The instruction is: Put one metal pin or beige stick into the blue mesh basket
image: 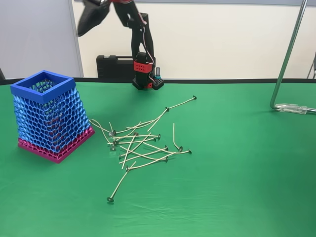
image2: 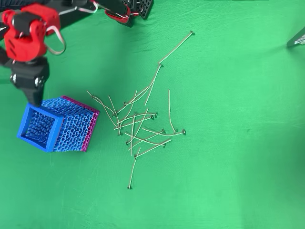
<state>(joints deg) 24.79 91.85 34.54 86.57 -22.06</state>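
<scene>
Gripper [image2: 33, 98] above far-left edge of blue mesh basket [image2: 38, 128], jaws shut, not holding pin. Pins [image2: 138, 129] piled right of basket. Nothing to drop; next: pull back toward base.

Light-blue honeycomb mesh basket [image: 49, 116], dark-blue rim, magenta base. Pale beige pins [image: 143, 143], metal heads. Green table [image: 237, 173]; red-and-black gripper [image2: 33, 98].

Upright blue mesh basket [image: 48, 116], scattered pins [image: 138, 140]
</scene>
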